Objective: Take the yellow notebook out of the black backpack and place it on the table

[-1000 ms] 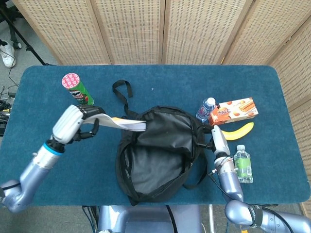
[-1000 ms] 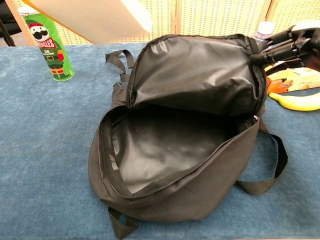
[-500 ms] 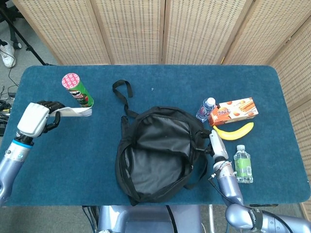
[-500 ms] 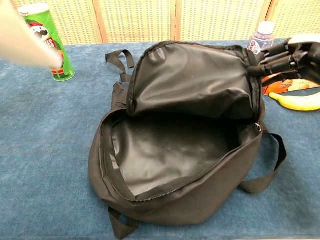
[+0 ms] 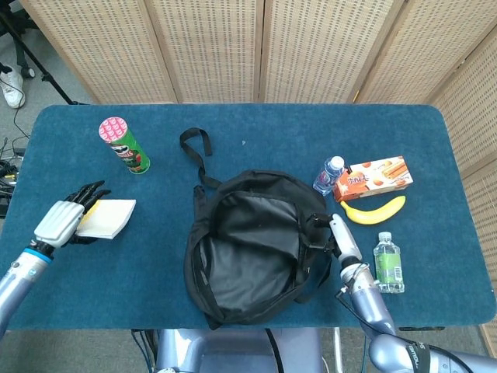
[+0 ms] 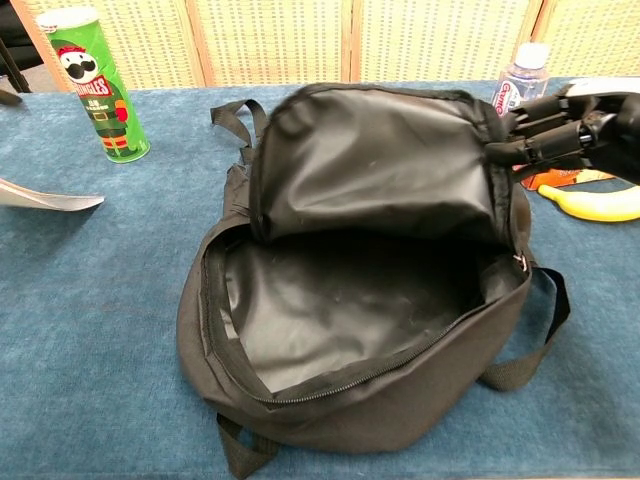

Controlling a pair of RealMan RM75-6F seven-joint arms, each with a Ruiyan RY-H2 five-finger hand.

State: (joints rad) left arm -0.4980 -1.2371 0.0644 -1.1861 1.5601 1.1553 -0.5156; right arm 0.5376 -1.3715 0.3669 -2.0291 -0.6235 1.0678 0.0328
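Notebook (image 5: 107, 218) is low over the table's (image 5: 256, 128) left side, well clear of the backpack (image 5: 252, 249), my left hand (image 5: 68, 223) letting go of its near-left edge. Placing step, I'd say: next, let it settle flat and move the hand away. Long axis looks left-right, slightly tilted. Right hand (image 6: 560, 135) fingers pinch the bag's rim.

Probably a lab or studio: wicker screens (image 5: 264, 47) wall off a blue-clothed table (image 5: 256, 124) (tripod legs (image 5: 31, 54) beside).
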